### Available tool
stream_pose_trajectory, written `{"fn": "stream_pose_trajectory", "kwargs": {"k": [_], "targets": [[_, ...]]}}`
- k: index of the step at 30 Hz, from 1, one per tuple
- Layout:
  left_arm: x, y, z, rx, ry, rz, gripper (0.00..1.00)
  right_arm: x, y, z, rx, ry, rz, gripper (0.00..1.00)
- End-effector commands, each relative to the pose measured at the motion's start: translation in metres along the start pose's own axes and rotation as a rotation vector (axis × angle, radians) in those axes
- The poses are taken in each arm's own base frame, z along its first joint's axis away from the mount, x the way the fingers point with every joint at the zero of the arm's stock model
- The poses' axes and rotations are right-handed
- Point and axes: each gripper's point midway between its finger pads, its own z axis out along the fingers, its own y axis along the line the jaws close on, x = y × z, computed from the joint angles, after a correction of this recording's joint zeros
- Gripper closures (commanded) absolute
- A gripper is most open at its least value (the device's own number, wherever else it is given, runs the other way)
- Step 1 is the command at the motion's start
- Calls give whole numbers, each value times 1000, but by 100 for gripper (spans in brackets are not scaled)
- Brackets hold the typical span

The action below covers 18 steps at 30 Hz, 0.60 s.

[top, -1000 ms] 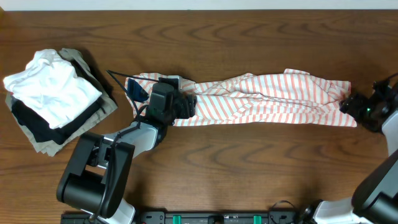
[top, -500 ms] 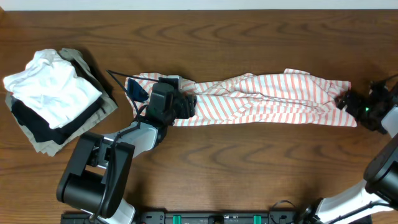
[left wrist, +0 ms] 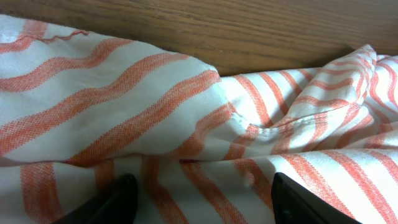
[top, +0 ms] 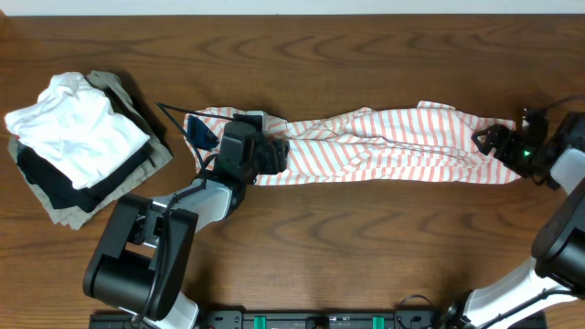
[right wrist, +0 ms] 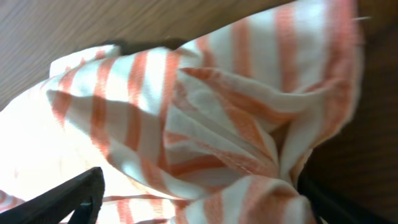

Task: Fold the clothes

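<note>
The white shirt with orange-red stripes (top: 384, 146) lies stretched out in a long, rumpled band across the middle of the table. Its dark blue inner collar (top: 199, 132) is at the left end. My left gripper (top: 265, 153) rests on the shirt near the collar end. In the left wrist view its fingers (left wrist: 199, 205) are spread wide with striped cloth (left wrist: 186, 112) lying between them. My right gripper (top: 486, 142) is over the shirt's right end. Its fingers (right wrist: 199, 199) are spread wide around bunched cloth (right wrist: 205, 124).
A pile of folded garments (top: 82, 146), white on top of black and khaki, sits at the far left. Bare wooden table (top: 366, 247) lies in front of the shirt. The table's back edge (top: 292, 15) runs along the top.
My right gripper has moved left, from just past the shirt's right edge to over its right end. The left arm and the rest of the shirt have not moved.
</note>
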Motion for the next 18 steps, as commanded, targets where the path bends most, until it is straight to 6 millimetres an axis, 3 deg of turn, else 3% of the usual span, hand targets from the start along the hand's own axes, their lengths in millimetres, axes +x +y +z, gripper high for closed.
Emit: {"fn": "stream_pose_trajectory", "kwargs": {"k": [1, 4, 8, 9, 14, 18], "targets": [[-8, -3, -3, 10, -17, 2, 31, 64, -9, 33, 24, 190, 84, 16], [-8, -3, -3, 10, -17, 2, 31, 63, -11, 34, 46, 185, 80, 43], [-8, -3, -3, 11, -17, 2, 31, 59, -13, 34, 51, 168, 87, 93], [-8, -4, -3, 18, -15, 2, 31, 57, -14, 34, 51, 163, 86, 99], [-16, -13, -15, 40, -24, 5, 30, 37, -27, 19, 96, 117, 107, 99], [-31, -23, -32, 55, -64, 22, 30, 4, -42, -18, 172, 58, 132, 99]]}}
